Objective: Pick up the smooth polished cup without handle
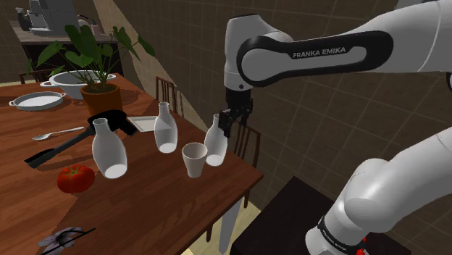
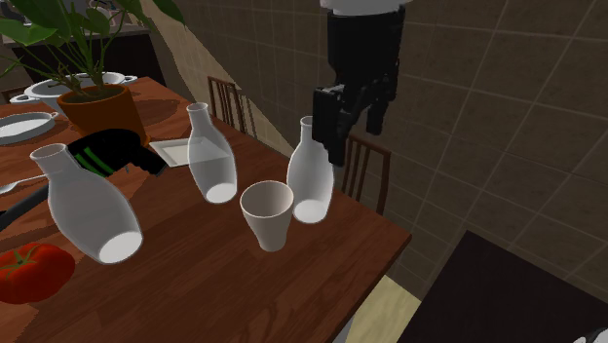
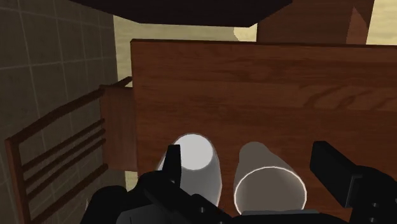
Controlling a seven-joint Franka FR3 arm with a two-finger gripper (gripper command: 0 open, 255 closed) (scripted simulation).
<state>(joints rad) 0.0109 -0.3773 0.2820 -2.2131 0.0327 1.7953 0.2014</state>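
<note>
The handleless white cup (image 1: 194,158) (image 2: 267,214) stands upright near the wooden table's (image 1: 159,210) corner, just in front of a white narrow-necked bottle (image 1: 216,143) (image 2: 312,180). My black gripper (image 1: 232,118) (image 2: 355,119) hangs open above the bottle and cup, touching neither. In the wrist view the cup's open mouth (image 3: 270,186) lies below the gap between the spread fingers, and the bottle (image 3: 198,160) sits under one finger (image 3: 173,163). Nothing is held.
Two more white bottles (image 1: 165,130) (image 1: 109,150), a tomato (image 1: 75,177), a black utensil (image 1: 69,145), a square plate (image 2: 175,151) and a potted plant (image 1: 100,94) share the table. A wooden chair (image 2: 362,175) stands at the table's edge, by the tiled wall.
</note>
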